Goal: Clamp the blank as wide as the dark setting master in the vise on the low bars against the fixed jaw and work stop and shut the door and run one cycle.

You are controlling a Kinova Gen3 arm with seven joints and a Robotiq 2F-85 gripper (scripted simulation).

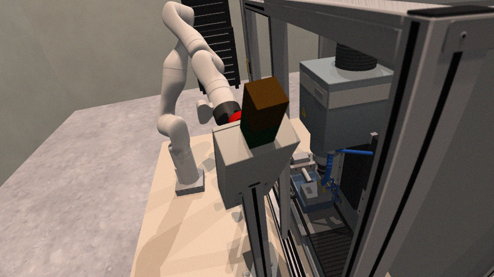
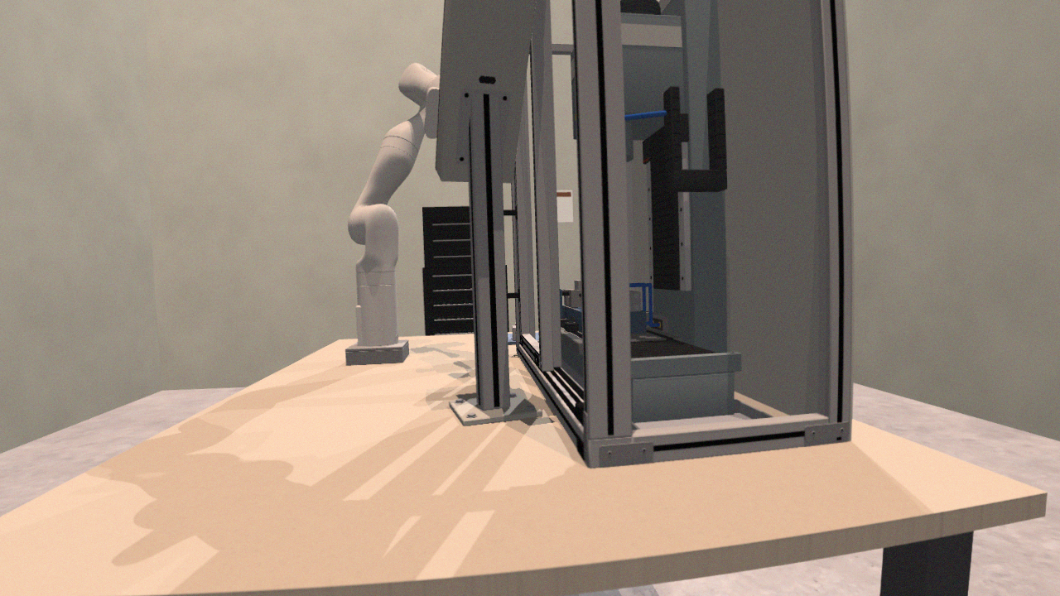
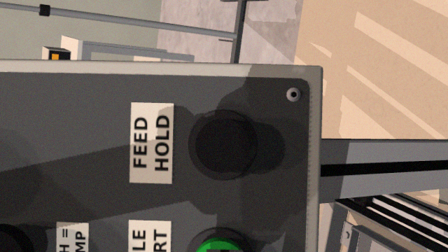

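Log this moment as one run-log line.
arm: at control panel | end effector: shut, empty | wrist view: FEED HOLD button centred, green button at lower edge | amber lamp: unseen

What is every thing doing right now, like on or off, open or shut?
Gripper, shut, holding nothing.
Amber lamp, dull, not lit.
CYCLE START button, green, nothing pressing it.
FEED HOLD button, dark, nothing pressing it.
Blank, lying in the vise.
Guard door, too hidden to tell.
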